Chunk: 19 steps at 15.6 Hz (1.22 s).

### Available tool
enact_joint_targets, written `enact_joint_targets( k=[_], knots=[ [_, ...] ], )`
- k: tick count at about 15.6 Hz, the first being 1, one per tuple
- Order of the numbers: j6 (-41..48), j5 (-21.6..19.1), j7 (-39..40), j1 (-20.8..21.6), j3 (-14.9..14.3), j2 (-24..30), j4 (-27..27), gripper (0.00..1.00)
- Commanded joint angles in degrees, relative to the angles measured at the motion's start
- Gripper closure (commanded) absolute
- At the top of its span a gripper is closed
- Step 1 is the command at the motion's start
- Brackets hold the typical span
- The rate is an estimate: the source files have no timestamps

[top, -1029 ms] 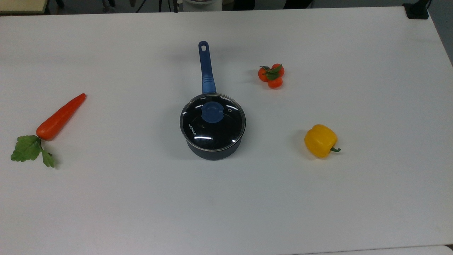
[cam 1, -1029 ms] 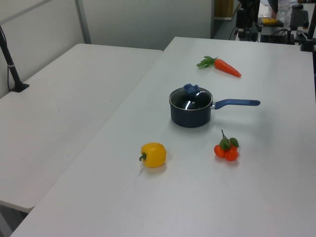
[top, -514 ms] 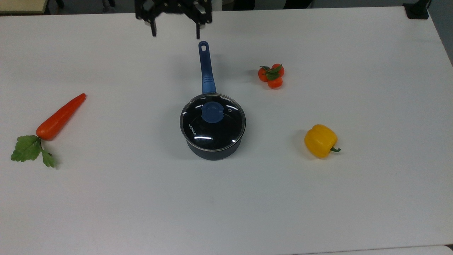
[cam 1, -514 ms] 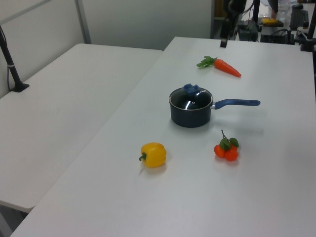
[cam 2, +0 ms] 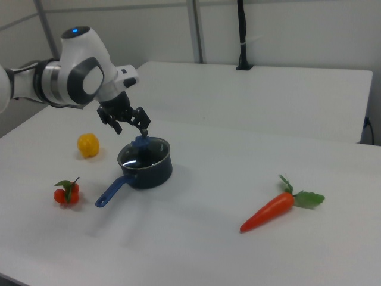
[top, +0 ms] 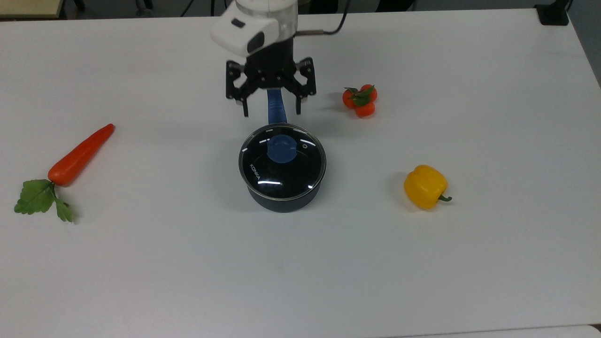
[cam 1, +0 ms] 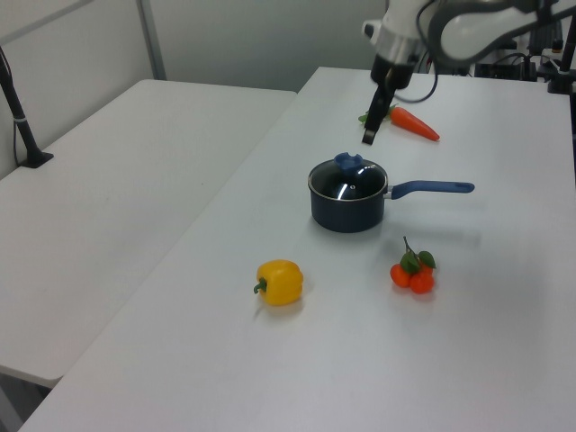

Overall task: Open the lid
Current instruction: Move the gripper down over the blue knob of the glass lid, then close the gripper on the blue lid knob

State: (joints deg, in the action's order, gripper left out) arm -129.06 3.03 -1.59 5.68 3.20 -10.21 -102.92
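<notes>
On my white counter (top: 422,281) the glass lid (top: 282,162) sits closed on the dark blue saucepan (top: 281,199). My claw (top: 271,111) hangs spread above the saucepan's handle (top: 276,111), touching nothing.

White "KONKA" lettering on glass lid (top: 282,162), near rim, top view's left.
</notes>
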Motion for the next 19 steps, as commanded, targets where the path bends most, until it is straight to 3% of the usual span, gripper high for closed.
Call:
enact_joint_targets(
  k=[1, 10, 19],
  knots=[
    [-6.1, -1.6, -0.2, 1.7, -0.3, -3.6, -0.2, 0.00],
    [-8.7, -1.4, 0.0, 1.0, -0.5, -6.3, 0.3, 0.00],
    [-10.9, -1.4, 0.0, 1.0, -0.4, -7.1, 0.4, 0.21]
  ],
)
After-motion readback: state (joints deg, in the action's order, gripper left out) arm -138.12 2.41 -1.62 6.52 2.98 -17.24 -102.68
